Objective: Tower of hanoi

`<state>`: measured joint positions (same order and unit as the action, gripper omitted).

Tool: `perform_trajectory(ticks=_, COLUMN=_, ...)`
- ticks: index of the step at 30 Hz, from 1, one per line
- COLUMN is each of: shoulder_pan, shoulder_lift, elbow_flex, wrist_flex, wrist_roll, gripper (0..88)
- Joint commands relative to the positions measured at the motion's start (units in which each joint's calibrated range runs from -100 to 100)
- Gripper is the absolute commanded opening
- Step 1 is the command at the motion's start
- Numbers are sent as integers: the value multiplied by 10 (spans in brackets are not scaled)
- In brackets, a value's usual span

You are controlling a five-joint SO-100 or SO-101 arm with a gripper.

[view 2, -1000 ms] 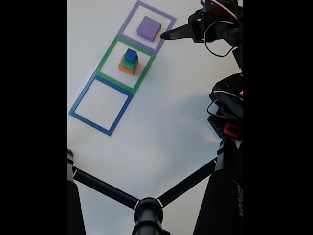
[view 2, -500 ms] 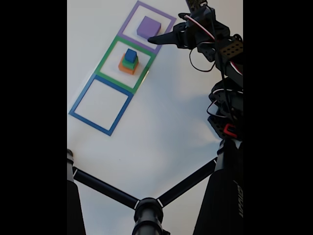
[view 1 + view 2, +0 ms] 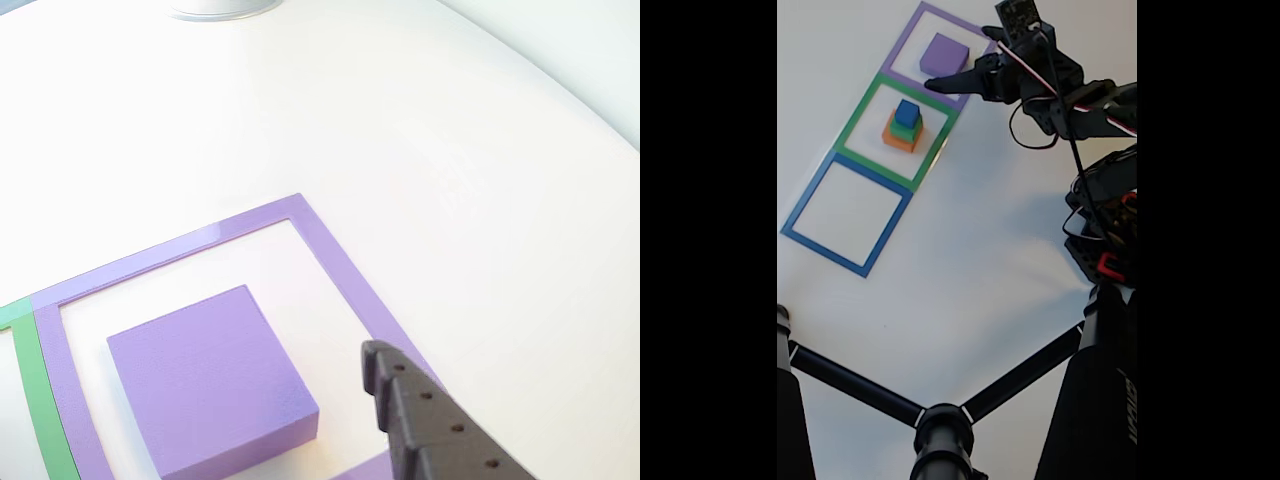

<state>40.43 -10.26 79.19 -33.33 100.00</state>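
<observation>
The Tower of hanoi stands in two parts in the fixed view. The flat purple block (image 3: 944,54) lies alone inside the purple outline (image 3: 902,40). An orange block (image 3: 896,141), a green block (image 3: 903,129) and a small blue cube (image 3: 907,112) are stacked in the green outline (image 3: 862,115). My gripper (image 3: 932,86) reaches in from the right, its tip low at the purple block's near corner, over the border between the two outlines. The other view shows the purple block (image 3: 205,385) close up, with one dark finger (image 3: 425,425) to its right, not touching it.
An empty blue outline (image 3: 798,208) lies beyond the green one, toward the lower left. The arm's base and cables (image 3: 1105,215) take up the right side. A black tripod (image 3: 940,425) crosses the bottom of the fixed view. A white object's rim (image 3: 222,10) sits at the table's far edge.
The gripper has swung left and down, from beside the purple outline's right edge to the purple block's near corner. No block has moved.
</observation>
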Motion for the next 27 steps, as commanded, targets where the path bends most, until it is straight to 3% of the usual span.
perform_trajectory(ticks=1, shoulder_pan=-3, shoulder_lift=59, elbow_flex=-47, wrist_flex=-63, wrist_roll=0, gripper=521)
perform_trajectory(ticks=27, shoulder_pan=0, shoulder_lift=228, elbow_flex=-134, wrist_flex=-135, wrist_roll=0, gripper=515)
